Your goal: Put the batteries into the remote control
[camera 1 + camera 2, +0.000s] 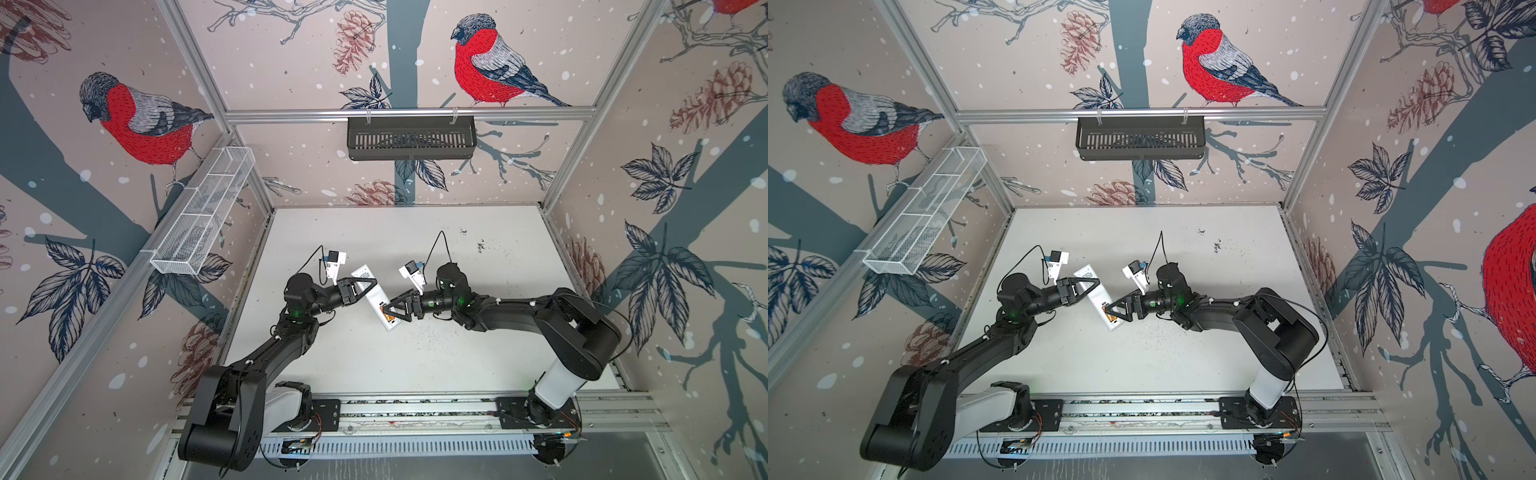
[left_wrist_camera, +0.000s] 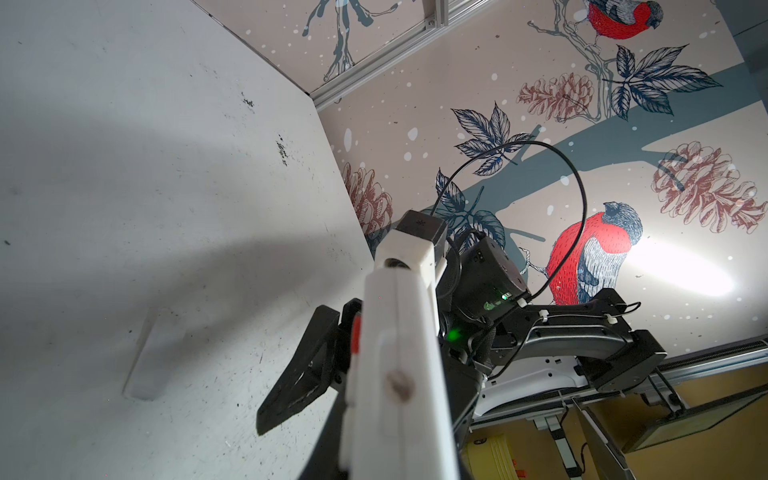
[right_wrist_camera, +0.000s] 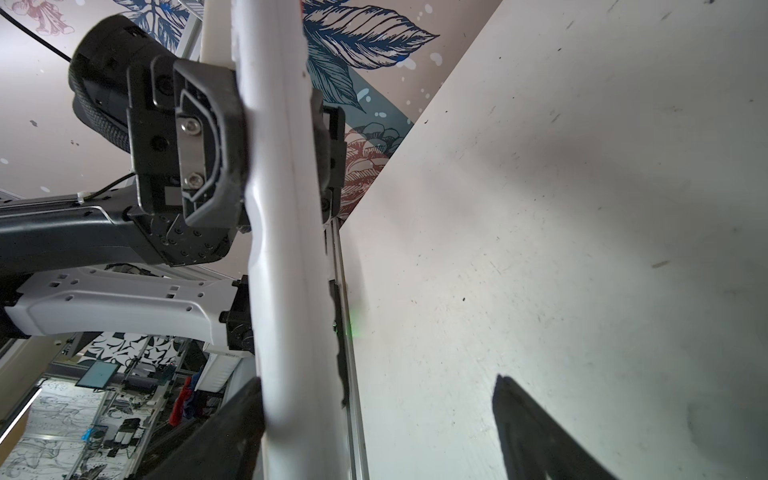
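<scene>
Holding the remote control (image 1: 374,297) aloft over the middle of the table (image 1: 457,365), my left tool (image 1: 371,284) is clenched across its flat faces at the end nearer the table's far edge. My right tool (image 1: 388,311) stands released astride the other end, where the orange batteries (image 1: 390,319) show in the bay. I judge it light, stiff, slick plastic, best pinched across the faces, clear of the open bay.

A robotics lab cell: aluminium frame (image 1: 291,114), 2 railed arms (image 1: 511,309) (bird-print walls (image 1: 291,62)).
</scene>
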Robot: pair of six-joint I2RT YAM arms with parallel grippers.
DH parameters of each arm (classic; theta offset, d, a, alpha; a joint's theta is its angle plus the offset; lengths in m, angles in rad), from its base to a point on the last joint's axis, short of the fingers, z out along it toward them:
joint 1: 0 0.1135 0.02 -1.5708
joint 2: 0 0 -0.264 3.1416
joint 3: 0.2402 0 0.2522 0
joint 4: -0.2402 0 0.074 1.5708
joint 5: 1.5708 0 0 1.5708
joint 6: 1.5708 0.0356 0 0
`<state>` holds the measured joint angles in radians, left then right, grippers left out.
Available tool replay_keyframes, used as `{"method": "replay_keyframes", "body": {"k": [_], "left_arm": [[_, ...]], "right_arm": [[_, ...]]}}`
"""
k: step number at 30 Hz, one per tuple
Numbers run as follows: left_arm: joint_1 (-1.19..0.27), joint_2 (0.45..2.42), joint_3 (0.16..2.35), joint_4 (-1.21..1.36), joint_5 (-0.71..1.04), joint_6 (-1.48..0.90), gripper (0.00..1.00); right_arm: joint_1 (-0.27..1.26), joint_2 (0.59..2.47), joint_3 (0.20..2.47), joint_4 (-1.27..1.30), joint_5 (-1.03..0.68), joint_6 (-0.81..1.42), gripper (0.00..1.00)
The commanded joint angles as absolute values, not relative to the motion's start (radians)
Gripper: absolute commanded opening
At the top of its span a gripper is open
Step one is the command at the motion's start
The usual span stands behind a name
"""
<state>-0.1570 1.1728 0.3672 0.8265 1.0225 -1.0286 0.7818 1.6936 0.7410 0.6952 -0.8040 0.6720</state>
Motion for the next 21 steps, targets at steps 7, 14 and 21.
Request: {"method": "replay_keyframes", "body": {"k": [7,14,21], "left_arm": [[-0.141,1.17,0.377,0.922,1.055,-1.066,0.0],[-0.129,1.154,0.408,0.769,1.038,-0.983,0.0],[-0.077,1.088,0.523,0.244,0.878,-0.676,0.0]], "right_arm": [[0.811,1.693,0.749,0.416,-0.648,0.516,0.84],[0.801,1.648,0.73,0.415,-0.646,0.518,0.84],[0.764,1.585,0.752,0.334,-0.624,0.506,0.85]]}}
